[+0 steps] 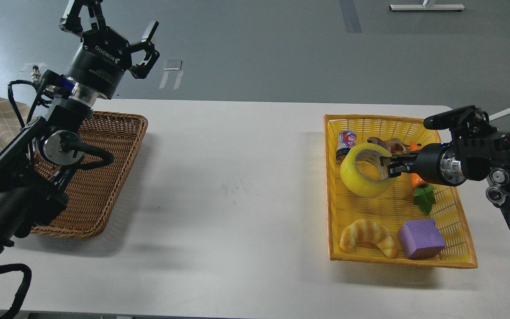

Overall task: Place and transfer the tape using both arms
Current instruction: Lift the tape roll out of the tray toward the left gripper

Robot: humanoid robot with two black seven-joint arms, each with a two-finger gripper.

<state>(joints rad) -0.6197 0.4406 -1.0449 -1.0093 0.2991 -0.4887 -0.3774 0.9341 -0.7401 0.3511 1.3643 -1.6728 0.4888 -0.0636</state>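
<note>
The tape (361, 177) is a wide translucent yellow roll with a grey-white core. My right gripper (390, 168) is shut on its right rim and holds it tilted, lifted above the yellow basket (334, 204). My left gripper (111, 24) is open and empty, raised high above the far end of the brown wicker basket (104, 177) at the table's left.
In the yellow basket lie a golden croissant (368, 237), a purple block (421, 239), a small can (345, 141), a toy animal (390, 142), an orange carrot (415, 179) and a green leaf (424, 199). The white table (237, 177) spans between the baskets.
</note>
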